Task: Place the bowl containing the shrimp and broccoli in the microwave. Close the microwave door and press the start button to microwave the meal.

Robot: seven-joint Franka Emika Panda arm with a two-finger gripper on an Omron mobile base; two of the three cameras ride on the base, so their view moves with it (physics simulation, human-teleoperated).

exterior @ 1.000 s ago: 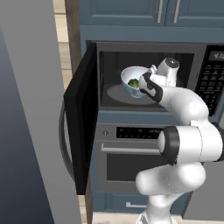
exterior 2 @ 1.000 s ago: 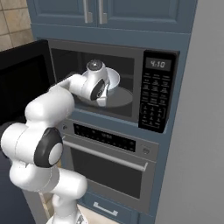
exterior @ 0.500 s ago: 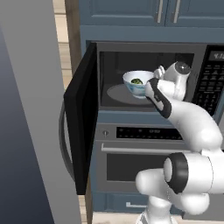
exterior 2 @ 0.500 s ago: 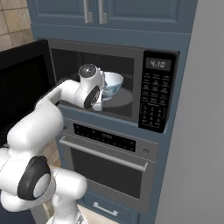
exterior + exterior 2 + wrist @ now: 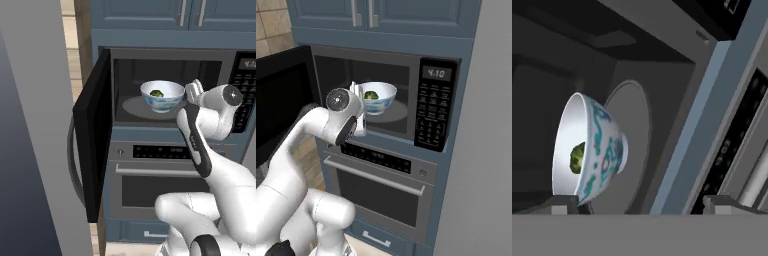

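Now, bowl (image 5: 162, 95) on the turntable (image 5: 135, 107) inside the microwave (image 5: 406, 70), broccoli (image 5: 157, 93) in it, microwave door (image 5: 94, 135) wide open, fingers (image 5: 641, 204) spread apart, holding nothing.

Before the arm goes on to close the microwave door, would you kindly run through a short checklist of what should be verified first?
1. Bowl resting on the turntable inside the microwave: ok.
2. Broccoli in the bowl: ok.
3. Shrimp in the bowl: cannot tell.
4. Gripper released from the bowl: ok, jaws apart.
5. Arm out of the door's swing path: not ok, hand at the opening.
6. Microwave door wide open, ready to push: ok.
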